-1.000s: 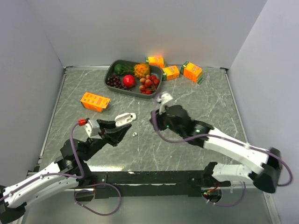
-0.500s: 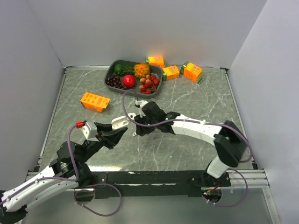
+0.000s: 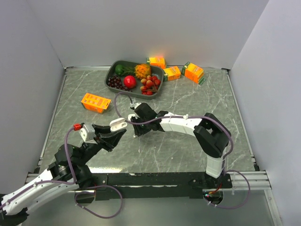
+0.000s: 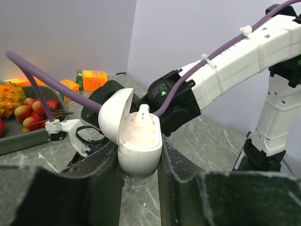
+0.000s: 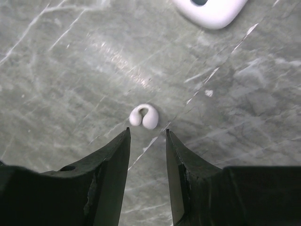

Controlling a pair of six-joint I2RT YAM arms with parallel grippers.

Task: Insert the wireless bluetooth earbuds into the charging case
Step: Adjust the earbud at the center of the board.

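Holding the case: left gripper [image 4: 139, 168] is clamped on the lower body of the white charging case [image 4: 139, 151], a finger on each side, case upright.
Case lid: lid [image 4: 113, 117] is flipped open, tipped back to the left in the left wrist view.
Case contents: one seated earbud [image 4: 143, 114] stands in the case and pokes above the rim; the second slot is hard to read in the glare.
Loose earbud: loose earbud [image 5: 144, 117] lies on the table [image 3: 188, 155] mid-table, just beyond the right fingertips and in line with the gap, not touched.
Right gripper: right gripper [image 5: 147, 135] points down with its jaws apart and nothing between them, low over the marble, well below the held case.
Cut-off white object: white object [image 5: 209, 12] with a dark hole sits at the top edge of the right wrist view; cannot tell what it is.
Tray: dark tray [image 3: 110, 75] sits at the far edge and holds dark grapes [image 3: 114, 82], a red fruit [image 3: 130, 81], small red fruits [image 3: 149, 84], an orange spiky fruit [image 3: 142, 70] and a green item [image 3: 120, 69].
Cartons: three orange cartons [image 3: 172, 72] lie by the tray's right end, and one lone carton [image 3: 96, 102] lies left of centre.
Edges: walls [image 3: 141, 28] close the left, far and right sides.
Open room: bare marble shows to the right of the right arm and along the near edge.
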